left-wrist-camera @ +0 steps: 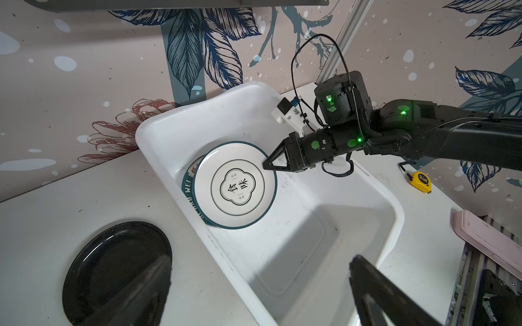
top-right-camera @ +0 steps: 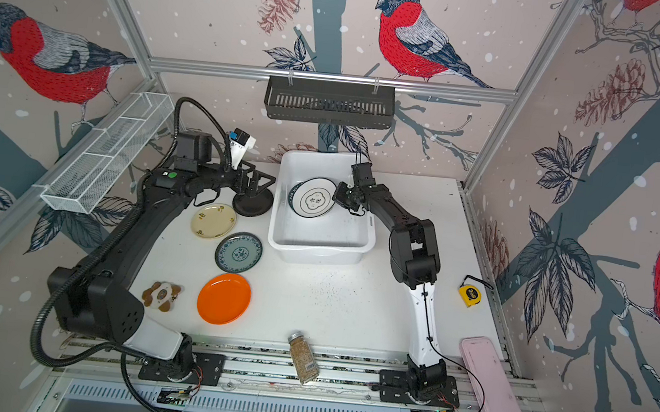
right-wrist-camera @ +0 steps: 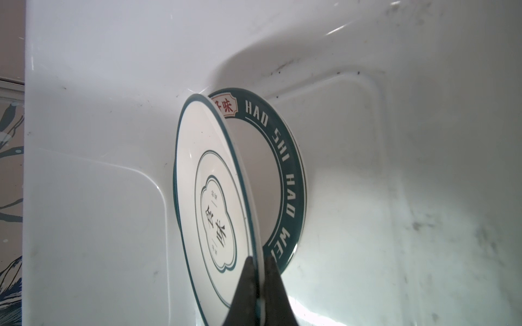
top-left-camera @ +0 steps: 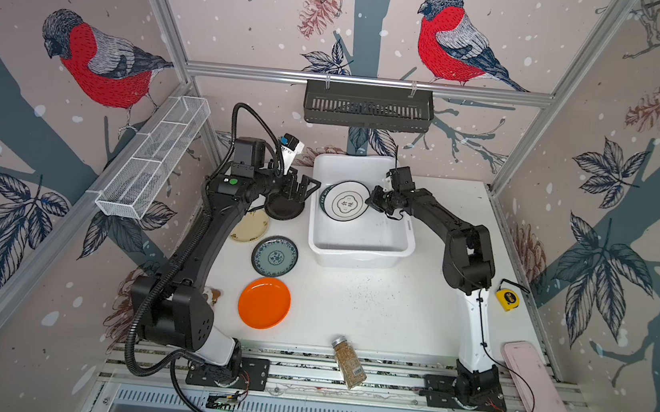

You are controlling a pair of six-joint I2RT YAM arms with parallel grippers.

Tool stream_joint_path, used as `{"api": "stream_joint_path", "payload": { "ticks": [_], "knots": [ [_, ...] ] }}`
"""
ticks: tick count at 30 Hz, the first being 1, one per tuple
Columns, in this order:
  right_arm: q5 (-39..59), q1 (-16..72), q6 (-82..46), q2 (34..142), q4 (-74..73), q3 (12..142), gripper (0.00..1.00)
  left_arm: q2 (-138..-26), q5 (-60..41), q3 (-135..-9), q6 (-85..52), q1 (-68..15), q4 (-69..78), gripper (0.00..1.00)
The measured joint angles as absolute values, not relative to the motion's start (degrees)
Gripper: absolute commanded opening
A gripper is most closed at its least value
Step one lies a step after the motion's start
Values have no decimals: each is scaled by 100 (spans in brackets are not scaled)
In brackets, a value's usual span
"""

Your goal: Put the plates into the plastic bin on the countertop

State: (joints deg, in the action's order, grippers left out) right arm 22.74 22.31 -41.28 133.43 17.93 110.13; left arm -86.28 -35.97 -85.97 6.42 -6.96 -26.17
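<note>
Inside the plastic bin point(top-left-camera: 356, 256), near its nine o'clock wall, my right gripper point(top-left-camera: 371, 200) pinches the emblem plate point(top-left-camera: 346, 205) by its three o'clock rim, seemingly tilted over the lettered plate point(right-wrist-camera: 285, 169); best lowered flat before release. My left gripper point(top-left-camera: 301, 190) gapes wide.

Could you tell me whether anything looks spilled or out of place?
Yes: the spice jar lies on its side across the front rails, and dark specks are scattered over the countertop behind it, possibly spilled.
</note>
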Motion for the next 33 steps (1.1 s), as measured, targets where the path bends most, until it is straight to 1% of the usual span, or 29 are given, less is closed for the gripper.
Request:
{"api": "stream_joint_path", "payload": {
  "ticks": [16, 25, 33],
  "knots": [
    [2412, 2206, -4375, 13592, 1645, 11203, 11, -8628, -3605, -8608, 642, -694, -2613, 97],
    [2397, 2235, -4370, 13837, 1883, 11646, 15, -8628, -3627, -8608, 644, -694, -2611, 97],
    [2392, 2248, -4370, 13922, 2095, 11795, 17, -8624, -3662, -8606, 646, -692, -2611, 97]
  ]
}}
